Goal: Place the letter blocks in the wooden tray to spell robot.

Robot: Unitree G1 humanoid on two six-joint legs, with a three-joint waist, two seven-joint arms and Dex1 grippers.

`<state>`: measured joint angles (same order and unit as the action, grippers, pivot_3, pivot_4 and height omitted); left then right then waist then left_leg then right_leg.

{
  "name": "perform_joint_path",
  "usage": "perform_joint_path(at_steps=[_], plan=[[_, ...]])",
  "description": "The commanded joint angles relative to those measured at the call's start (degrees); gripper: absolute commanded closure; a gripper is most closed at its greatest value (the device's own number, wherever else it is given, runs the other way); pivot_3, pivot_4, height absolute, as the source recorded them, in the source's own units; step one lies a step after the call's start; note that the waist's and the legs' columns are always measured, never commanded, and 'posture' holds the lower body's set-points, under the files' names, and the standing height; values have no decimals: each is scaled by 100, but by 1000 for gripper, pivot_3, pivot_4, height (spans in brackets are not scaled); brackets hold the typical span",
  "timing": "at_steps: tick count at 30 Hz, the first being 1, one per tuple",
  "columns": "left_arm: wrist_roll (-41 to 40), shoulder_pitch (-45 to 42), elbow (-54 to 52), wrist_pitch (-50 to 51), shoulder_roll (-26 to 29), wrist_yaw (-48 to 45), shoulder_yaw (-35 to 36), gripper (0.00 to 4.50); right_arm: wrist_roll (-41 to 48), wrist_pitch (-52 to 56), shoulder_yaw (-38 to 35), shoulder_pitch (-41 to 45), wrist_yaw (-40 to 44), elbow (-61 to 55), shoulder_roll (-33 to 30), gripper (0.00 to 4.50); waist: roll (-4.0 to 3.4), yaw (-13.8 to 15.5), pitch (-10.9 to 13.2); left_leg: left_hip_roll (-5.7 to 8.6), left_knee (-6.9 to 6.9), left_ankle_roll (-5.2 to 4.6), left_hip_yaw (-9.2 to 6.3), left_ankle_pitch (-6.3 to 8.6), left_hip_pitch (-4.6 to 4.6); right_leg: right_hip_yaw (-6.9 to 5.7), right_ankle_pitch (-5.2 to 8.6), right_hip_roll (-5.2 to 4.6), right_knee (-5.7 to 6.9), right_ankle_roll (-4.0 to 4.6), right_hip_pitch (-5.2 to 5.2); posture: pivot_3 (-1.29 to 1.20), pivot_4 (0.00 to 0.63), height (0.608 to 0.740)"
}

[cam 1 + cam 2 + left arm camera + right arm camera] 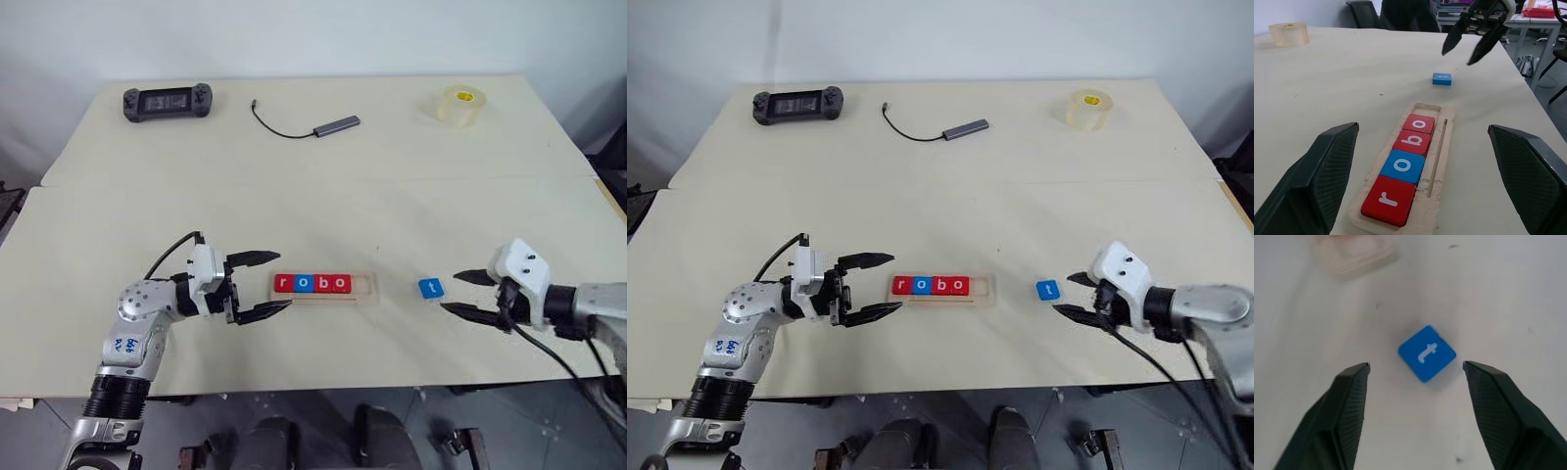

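We judge the small flat blue "t" tile [1427, 353] light, rigid, best pinched across opposite edges; right end effector [461, 293] gapes empty nearby, left end effector [263, 286] wide, empty.

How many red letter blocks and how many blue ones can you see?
Red blocks: 3, the r, the b and the second o, all in the wooden tray.
Blue blocks: 2, the first o in the tray and the t on the table.
Total: 5
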<state>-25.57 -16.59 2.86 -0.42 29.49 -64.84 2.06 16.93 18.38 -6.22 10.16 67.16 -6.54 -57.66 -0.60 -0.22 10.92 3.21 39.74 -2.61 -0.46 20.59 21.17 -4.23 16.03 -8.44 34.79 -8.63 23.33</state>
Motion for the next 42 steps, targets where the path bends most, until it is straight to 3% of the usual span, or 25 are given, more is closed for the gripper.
perform_joint_path(at_steps=[1, 6, 10, 13, 16, 17, 24, 28, 40, 42], plan=[[-47, 137, -335, -37, 73, 70, 121, 0, -376, -1183, 587, 725, 861, 1037, -16, 1329, 0, -5, 0, -1, 1, 0, 0, 0, 0, 0, 0, 0, 0, 0, 1, 0, 150, 740], [-106, 348, -683, 97, 86, 136, 55, 0, -759, -1910, 1147, 1708, 1136, 2347, 419, 1329, -1, 13, 1, -2, 11, 3, -7, 1, 4, -6, 0, -4, -3, 0, 0, 0, 150, 740], [-103, 497, -907, 161, 78, 203, 46, 0, -893, -2189, 1348, 1906, 1292, 2824, 656, 1329, -2, 51, 1, 0, 18, 6, -31, 2, 10, -25, 0, -7, -8, 0, -10, 0, 150, 740], [-99, 556, -988, 184, 83, 292, 99, 0, -889, -2195, 1391, 1917, 1415, 2931, 686, 1935, -2, 46, 0, 0, 22, 8, -41, 3, 12, -35, 0, -6, -12, 1, -18, 0, 150, 740], [-103, 619, -1035, 196, 126, 338, 144, 0, -905, -2271, 1403, 2005, 1471, 2978, 690, 2935, -2, 33, 0, 0, 24, 10, -45, 4, -1, -40, 0, -6, -19, 1, -39, 0, 150, 740], [-107, 638, -1055, 202, 136, 346, 154, 0, -811, -2178, 1363, 2063, 1488, 2880, 715, 3030, -2, 32, 0, 0, 24, 10, -45, 4, -4, -40, 0, -6, -21, 1, -42, 0, 150, 740], [-95, 590, -978, 185, 148, 350, 161, 0, -124, -277, 1416, 2575, 1399, 1216, 986, 3026, -10, 13, 2, -5, 24, 16, -50, 7, 0, -41, 1, -4, -17, 2, -34, 0, 150, 740], [-73, 527, -905, 152, 103, 353, 128, 0, -615, 665, 1960, 2936, 922, 864, 1241, 3026, -9, 23, 2, -6, 25, 19, -52, 8, 2, -43, 2, -4, -18, 4, -34, 0, 150, 740], [-7, 495, -867, 83, -27, 472, 81, 0, -834, 1197, 2447, 3040, 597, 859, 1704, 3026, -9, 40, 2, 3, 22, 18, -55, 8, 9, -46, 2, -4, -18, 4, -28, 0, 150, 740], [-5, 495, -864, 77, -26, 486, 78, 0, -820, 1227, 2465, 3012, 607, 812, 1730, 2306, -9, 19, 2, 2, 22, 18, -55, 7, 9, -46, 2, -4, -17, 4, -28, 0, 150, 740]])
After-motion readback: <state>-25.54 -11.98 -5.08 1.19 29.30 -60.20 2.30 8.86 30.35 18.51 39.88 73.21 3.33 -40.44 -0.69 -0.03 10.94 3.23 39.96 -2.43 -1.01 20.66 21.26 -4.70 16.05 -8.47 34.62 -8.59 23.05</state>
